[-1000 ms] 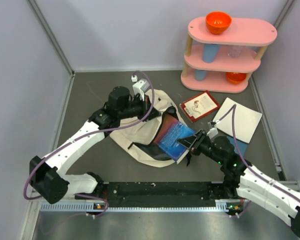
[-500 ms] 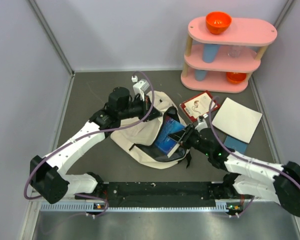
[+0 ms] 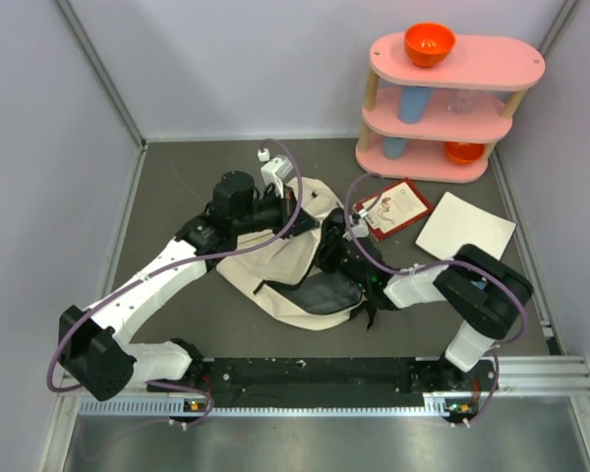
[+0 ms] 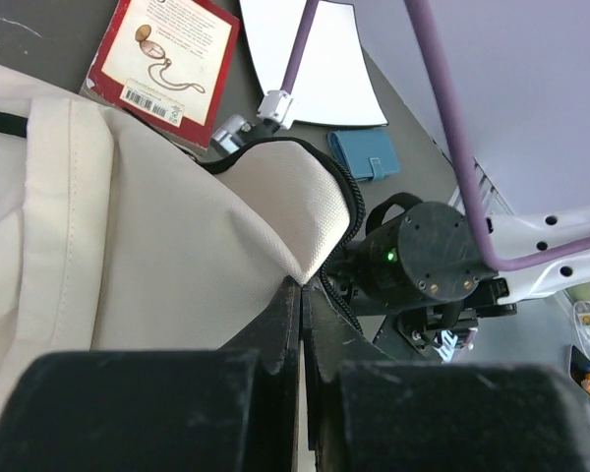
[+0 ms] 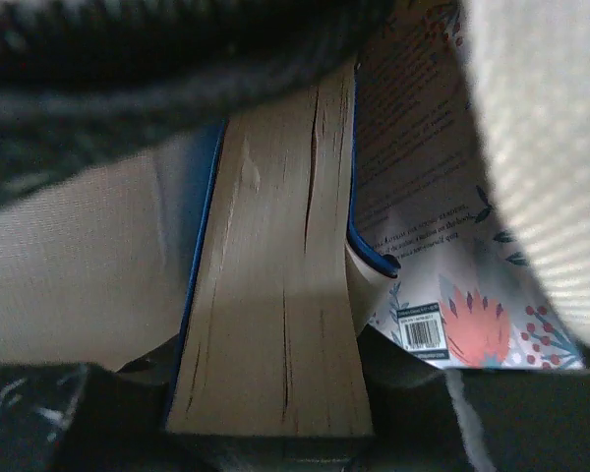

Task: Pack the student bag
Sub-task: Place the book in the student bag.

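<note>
**Book inside the bag, both arms at its mouth**

We see the large soft cream canvas backpack (image 3: 275, 264) lying flat in the middle of the dark grey desk (image 3: 177, 187), between the two arms, its black-trimmed opening turned toward the right.

The left arm (image 3: 167, 267) reaches over the bag from the left. In its wrist view its jaws are pressed together on a fold of the cream fabric at the rim of the opening, just beside the black zipper trim.

The right arm (image 3: 418, 287) reaches into that opening from the right, and from above its jaws are hidden by the bag. Its wrist view shows them pinching a thick blue-covered book with yellowed pages (image 5: 275, 295), with cream cloth around it and dark trim overhead. A printed cover with a barcode and red flowers (image 5: 442, 315) sits just to its right; we cannot tell whether it belongs to the same book.

On the desk to the right of the bag lie a red-covered book (image 3: 393, 208) and a white sheet (image 3: 467, 234). Behind them stands a pink three-tier shelf (image 3: 457, 103) with an orange bowl (image 3: 430, 43) on top.
</note>
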Robot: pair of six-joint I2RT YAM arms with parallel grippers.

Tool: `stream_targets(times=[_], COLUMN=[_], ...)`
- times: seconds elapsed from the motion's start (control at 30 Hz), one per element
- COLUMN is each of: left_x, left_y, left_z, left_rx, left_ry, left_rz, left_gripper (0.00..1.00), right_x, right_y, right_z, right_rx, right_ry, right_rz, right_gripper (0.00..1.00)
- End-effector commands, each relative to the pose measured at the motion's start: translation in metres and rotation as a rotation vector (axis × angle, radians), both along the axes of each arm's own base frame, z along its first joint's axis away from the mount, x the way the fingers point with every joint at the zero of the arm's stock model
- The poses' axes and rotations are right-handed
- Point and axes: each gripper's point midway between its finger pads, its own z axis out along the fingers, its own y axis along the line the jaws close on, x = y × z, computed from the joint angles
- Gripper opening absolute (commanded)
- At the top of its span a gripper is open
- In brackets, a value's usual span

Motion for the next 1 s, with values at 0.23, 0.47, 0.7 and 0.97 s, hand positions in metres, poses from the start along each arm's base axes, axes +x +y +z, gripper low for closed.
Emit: stream_targets(times=[0.23,0.47,0.7,0.97], left_x=[0.002,0.003,0.004,0.004], left_y=[0.001,0.001,0.001,-0.002], left_z=[0.042,0.035,0.03,0.029], left_rx=[-0.064,-0.054,-0.038,-0.054], left_ry=[-0.134,-0.123,-0.119,-0.11], left_rz=[-0.004,-0.001,0.004,-0.004], left_gripper=[0.0,0.0,0.0,0.0], right_x=[0.018,-0.008,-0.028,-0.032], right_y=[0.01,-0.009,-0.03,-0.031], right_z=[0.029,0.003,-0.008,0.005], right_rx=[0.096,0.008,-0.085,0.017], right_ry=[-0.106,-0.013,0.046,-0.001], right_rz=[-0.091,-0.052,-0.042,-0.026], right_gripper=[0.46,0.68,0.69,0.25])
